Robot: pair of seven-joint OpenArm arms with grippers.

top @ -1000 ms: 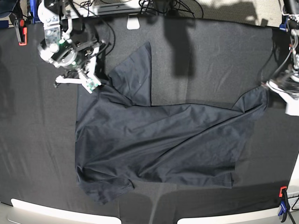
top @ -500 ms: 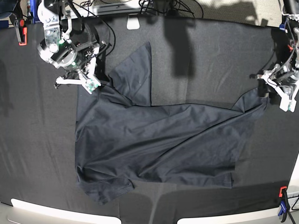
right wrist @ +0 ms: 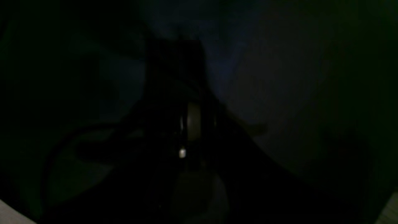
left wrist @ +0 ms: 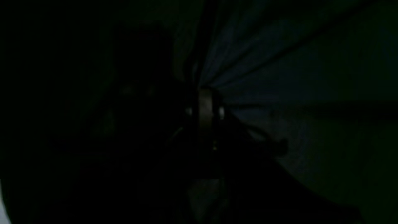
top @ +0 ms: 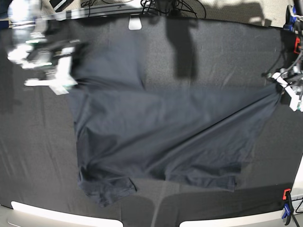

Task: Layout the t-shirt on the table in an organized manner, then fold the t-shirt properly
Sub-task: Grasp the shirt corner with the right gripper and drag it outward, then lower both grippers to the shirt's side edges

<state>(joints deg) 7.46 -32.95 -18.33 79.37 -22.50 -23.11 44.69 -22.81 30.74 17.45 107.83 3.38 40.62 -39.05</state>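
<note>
The dark navy t-shirt lies spread across the black-clothed table, pulled taut between both grippers. My right gripper, blurred by motion at the far left, is shut on the shirt's upper left corner. My left gripper at the right edge is shut on the shirt's right corner. The left wrist view is very dark: folds of the t-shirt fan out from the shut left gripper. The right wrist view is dark too, with the right gripper shut below dim cloth. The collar is not visible.
An orange-and-blue clamp sits at the near right corner and a red one at the far right. A pale bracket and cables lie along the far edge. The pale rim runs along the front.
My right gripper has swept left and up with the shirt's corner; the folded-up flap has opened out. The left gripper shifted slightly right. The shirt is now stretched wider.
</note>
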